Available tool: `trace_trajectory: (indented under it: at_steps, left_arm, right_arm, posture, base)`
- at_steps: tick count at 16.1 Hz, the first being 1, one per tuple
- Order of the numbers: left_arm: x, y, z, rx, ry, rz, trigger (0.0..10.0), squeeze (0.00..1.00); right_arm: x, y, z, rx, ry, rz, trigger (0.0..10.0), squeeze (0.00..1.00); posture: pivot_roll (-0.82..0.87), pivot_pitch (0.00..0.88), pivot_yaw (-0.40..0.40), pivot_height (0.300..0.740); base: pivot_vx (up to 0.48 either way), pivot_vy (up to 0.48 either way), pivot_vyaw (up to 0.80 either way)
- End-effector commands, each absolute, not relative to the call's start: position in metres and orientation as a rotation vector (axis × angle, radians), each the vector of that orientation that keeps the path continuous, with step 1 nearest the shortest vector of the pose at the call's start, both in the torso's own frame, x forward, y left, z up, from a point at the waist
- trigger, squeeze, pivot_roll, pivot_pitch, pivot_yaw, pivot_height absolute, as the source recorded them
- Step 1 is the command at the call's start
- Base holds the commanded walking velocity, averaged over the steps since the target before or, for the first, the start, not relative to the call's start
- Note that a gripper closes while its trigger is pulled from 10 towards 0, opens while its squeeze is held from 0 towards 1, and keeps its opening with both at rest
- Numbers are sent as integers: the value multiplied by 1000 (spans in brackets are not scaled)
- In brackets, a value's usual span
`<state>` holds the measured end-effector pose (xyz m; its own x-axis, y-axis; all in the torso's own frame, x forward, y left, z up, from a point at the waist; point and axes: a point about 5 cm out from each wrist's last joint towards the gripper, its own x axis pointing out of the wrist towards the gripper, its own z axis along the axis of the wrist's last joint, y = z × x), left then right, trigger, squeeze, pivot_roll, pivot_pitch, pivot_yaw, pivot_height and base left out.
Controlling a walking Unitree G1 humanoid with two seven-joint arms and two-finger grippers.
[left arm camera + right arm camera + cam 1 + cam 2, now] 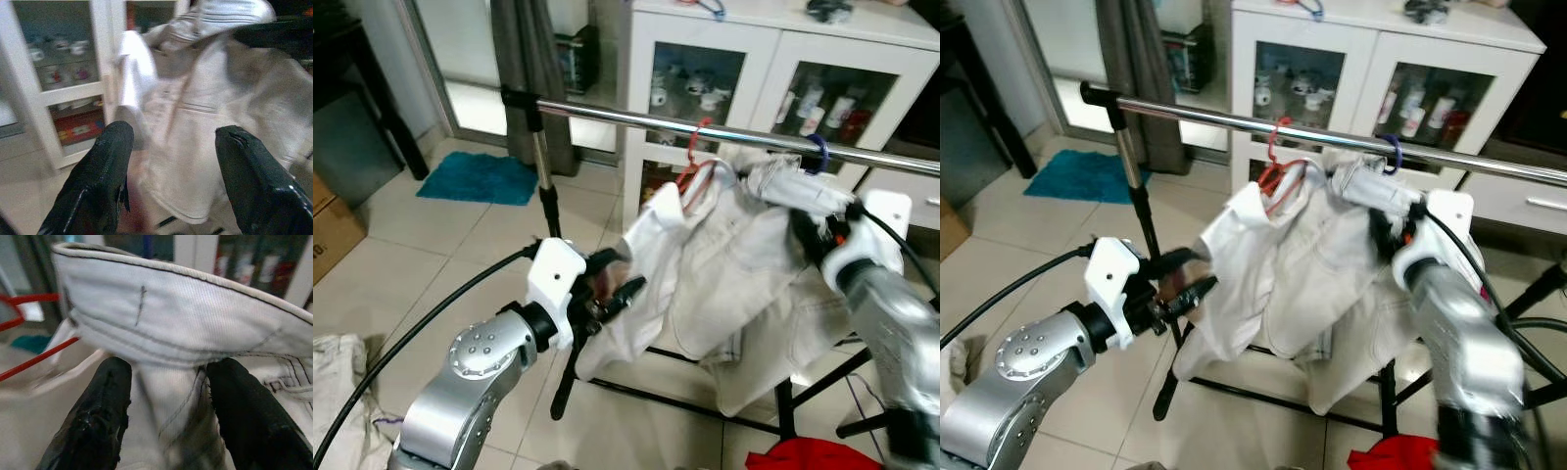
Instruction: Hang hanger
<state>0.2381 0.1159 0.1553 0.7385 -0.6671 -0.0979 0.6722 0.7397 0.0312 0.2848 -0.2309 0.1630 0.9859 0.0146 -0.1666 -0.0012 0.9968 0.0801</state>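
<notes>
A white garment [724, 264] hangs bunched on a red hanger [697, 162] hooked over the metal rail [636, 119]. A blue hanger hook [819, 152] sits on the rail further right, above the garment's banded edge [186, 318]. My right gripper [808, 235] is up at that edge, open, with a fold of the cloth lying between its fingers [105, 406]. My left gripper [625, 274] stands open just off the garment's left hem, holding nothing; the wrist view shows its fingers [105, 171] apart before the cloth.
The rack's upright pole [546, 196] and black base bars stand under the rail. A white glass-door cabinet [773, 59] is close behind. A teal mat [480, 178], a cardboard box [328, 230], a red cloth [813, 455] and pale cloth [333, 372] are on the tiled floor.
</notes>
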Motion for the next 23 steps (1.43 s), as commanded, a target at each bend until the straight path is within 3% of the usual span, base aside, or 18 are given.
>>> trace_trajectory:
  at_steps: [1, 7, 8, 9, 14, 23]
  left_arm:
    - [238, 118, 155, 65, 83, -705, 10000, 0]
    - [236, 126, 158, 41, 51, -595, 10000, 0]
    - [237, 129, 158, 42, 47, -571, 10000, 0]
    - [238, 131, 159, 35, 44, -548, 10000, 0]
    - [240, 129, 156, 22, 49, -522, 10000, 0]
    - [238, 127, 154, 16, 49, -513, 10000, 0]
  right_arm:
    - [277, -226, 170, 79, 174, 66, 10000, 1000]
    - [235, -229, 200, 72, 128, 154, 10000, 1000]
    - [229, -223, 205, 100, 97, 183, 10000, 737]
    - [224, -212, 205, 136, 69, 190, 10000, 0]
    - [221, -181, 174, 105, 135, 122, 10000, 0]
    - [231, -175, 159, 57, 165, 85, 10000, 0]
  posture:
    - [60, 51, -3, 740]
    - [61, 49, -8, 740]
    - [56, 48, -7, 740]
    - [50, 47, -5, 740]
    - [39, 38, -6, 740]
    - [50, 27, -26, 740]
  base:
    - [0, 0, 0]
    - [0, 0, 0]
    - [0, 0, 0]
    - [0, 0, 0]
    - [0, 0, 0]
    - [-58, 0, 0]
